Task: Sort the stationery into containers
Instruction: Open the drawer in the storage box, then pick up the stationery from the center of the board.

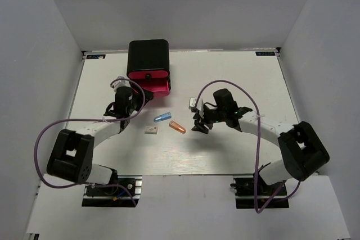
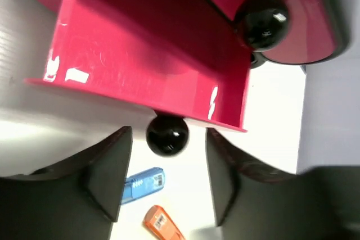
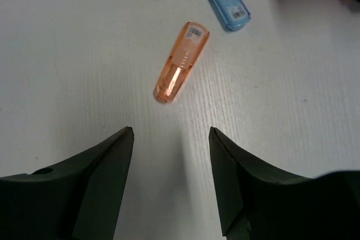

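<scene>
Right hand (image 3: 171, 133) hovered released, fingers spread, low over the table (image 3: 67, 71). Orange pen (image 3: 181, 63) lay on the table just ahead of it, clear of both fingers. Its long axis ran nearly straight away from the hand, tilted slightly right, with the labelled end far and the rounded tip near. Judged: the closing line crosses the pen's narrow width, so little wrist turn is needed. Left hand (image 2: 167, 133) was farther off, open either side of the knob (image 2: 167, 136) of the pulled-out pink-red drawer (image 2: 146, 54).
</scene>
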`<state>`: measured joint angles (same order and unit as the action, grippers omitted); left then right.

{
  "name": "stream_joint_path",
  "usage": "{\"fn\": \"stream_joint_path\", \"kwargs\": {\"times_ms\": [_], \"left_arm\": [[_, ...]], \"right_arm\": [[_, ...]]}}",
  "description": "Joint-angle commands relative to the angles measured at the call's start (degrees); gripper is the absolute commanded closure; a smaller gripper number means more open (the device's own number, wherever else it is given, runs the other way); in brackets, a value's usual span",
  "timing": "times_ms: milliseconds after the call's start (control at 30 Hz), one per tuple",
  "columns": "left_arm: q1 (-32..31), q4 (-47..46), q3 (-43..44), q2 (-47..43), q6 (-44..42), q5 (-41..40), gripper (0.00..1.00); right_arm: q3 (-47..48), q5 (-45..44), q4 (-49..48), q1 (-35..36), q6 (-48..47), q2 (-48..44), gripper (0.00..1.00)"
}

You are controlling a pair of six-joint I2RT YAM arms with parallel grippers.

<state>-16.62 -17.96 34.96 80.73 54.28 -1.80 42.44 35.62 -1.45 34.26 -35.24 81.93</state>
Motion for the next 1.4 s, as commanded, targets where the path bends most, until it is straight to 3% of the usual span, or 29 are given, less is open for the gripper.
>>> {"fn": "stream_joint_path", "kwargs": {"times_ms": [0,133,367,667,867,1100,1233,1367], "left_arm": [[0.3,3.7,-1.0,-6.5,-0.4,-1.7,0.31],[0.3,8.5,-2.2,-14.3,-2.9,-1.7,0.22],[0.3,22.1,-2.3,-27.0,-8.0,-2.5,0.22],[0.3,36.8,-8.8,-48.4,-4.0,-6.6,0.22],[0.3,38.9,-13.4,-55.2,-0.6,-6.6,0.22],[0.3,37.2,-13.9,-53.9,-1.1,-6.6,0.23],[0.3,36.1,-14.0,-53.4,-1.6,-5.6,0.23],[0.3,34.9,-14.5,-53.4,-3.6,-3.9,0.25]], "right_arm": [[3.9,-2.6,-1.6,3.9,4.6,3.0,0.36],[6.3,-5.8,-1.4,7.2,6.5,7.3,0.33],[11.3,-11.5,-0.7,10.6,9.7,14.3,0.33],[15.1,-15.0,-0.7,12.8,10.8,20.6,0.35],[13.6,-17.5,-0.3,13.6,7.8,21.7,0.51],[8.7,-18.9,-1.7,13.6,2.0,18.8,0.83],[7.7,-17.9,-1.3,13.3,0.0,16.7,0.95],[9.2,-14.8,0.4,12.8,-5.3,10.6,0.96]]}}
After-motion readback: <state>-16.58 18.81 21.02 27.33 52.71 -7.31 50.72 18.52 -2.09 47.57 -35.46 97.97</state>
